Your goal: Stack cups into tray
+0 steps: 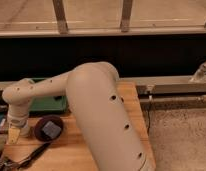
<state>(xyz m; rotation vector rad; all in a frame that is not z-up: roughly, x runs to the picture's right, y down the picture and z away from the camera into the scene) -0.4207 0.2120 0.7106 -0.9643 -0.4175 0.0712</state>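
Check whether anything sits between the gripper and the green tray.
A cup, partly hidden by the gripper, does. The gripper hangs low at the left end of the table, just in front of the tray. The dark brown bowl sits beside the gripper, off that line.

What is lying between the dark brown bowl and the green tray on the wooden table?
In the camera view, only bare wood separates the dark brown bowl from the green tray. The gripper hangs left of the bowl.

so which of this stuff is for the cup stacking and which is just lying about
For the job: green tray, partly behind the arm; gripper, low over the table's left end. A cup is partly visible behind the gripper.
Lying about: dark brown bowl holding a blue-grey block; dark cable at front left.
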